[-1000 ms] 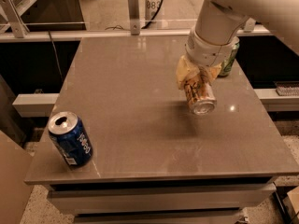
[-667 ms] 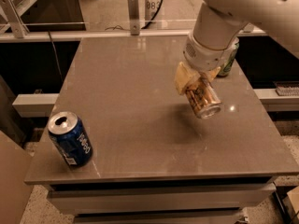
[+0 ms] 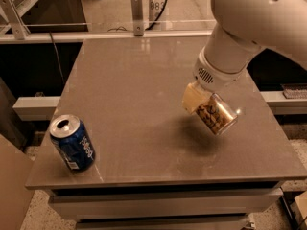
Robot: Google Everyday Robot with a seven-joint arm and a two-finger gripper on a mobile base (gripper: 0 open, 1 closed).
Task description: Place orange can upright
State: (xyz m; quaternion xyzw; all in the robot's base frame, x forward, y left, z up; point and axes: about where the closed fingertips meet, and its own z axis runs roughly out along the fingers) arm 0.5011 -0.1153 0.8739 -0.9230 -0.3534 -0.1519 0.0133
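Right of centre, orange can (image 3: 218, 115): held clear of the table top and tilted, not upright. One silver rim points toward the lower right of the frame, and the copper body shows dark markings.
Gripper (image 3: 205, 104): right of centre at the end of the arm, clenched on the upper-left end of the orange can.
Finger pad (image 3: 193, 97): one pale yellow pad shows against the can's left side. The opposite finger is hidden behind the can.
Arm (image 3: 249, 23): white and thick. It enters from the upper right corner and slopes down and left to a wrist with a small vent grille.
Table (image 3: 129, 95): grey glossy top filling the middle of the frame, with drawer-like fronts along the lower edge.
Shadow (image 3: 192, 140): dark soft patch on the table, just below and left of the held can.
Blue can (image 3: 73, 144): lower left of the frame, near the table's front left corner. It stands on its base with the silver top and open mouth showing, well apart from the orange can.
Rail (image 3: 57, 35): pale metal bar across the upper frame, just behind the table's far edge.
Post (image 3: 137, 13): short upright metal piece at upper centre, above the rail.
Floor (image 3: 43, 219): speckled, seen at the lower left corner.
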